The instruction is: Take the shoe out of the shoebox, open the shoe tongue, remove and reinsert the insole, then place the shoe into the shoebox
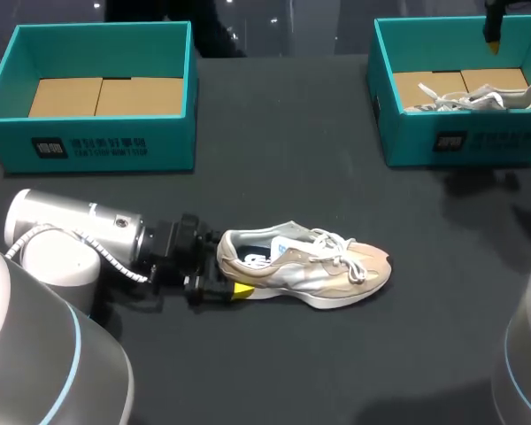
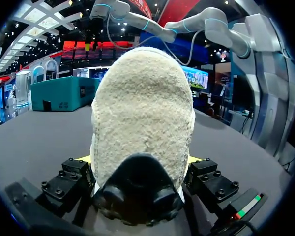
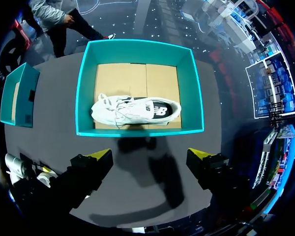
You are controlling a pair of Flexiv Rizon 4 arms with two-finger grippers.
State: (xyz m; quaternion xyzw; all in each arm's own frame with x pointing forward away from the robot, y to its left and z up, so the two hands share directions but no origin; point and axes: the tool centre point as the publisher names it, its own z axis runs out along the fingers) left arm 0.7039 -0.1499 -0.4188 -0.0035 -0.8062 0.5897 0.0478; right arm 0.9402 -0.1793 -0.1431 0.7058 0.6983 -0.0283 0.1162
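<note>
Left gripper: clamped on the shoe's heel from both sides.
Shoe: upright on the table, toe pointing right, well apart from both boxes.
Right gripper: spread wide, holding nothing, above the right box.
Progress: take-out looks done. Tongue, insole and return to box likely remain.

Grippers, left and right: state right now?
Left gripper: closed on the heel of the beige-and-white laced sneaker.
Right gripper: open, empty, above the teal cardboard shoebox with the white sneaker.
</note>
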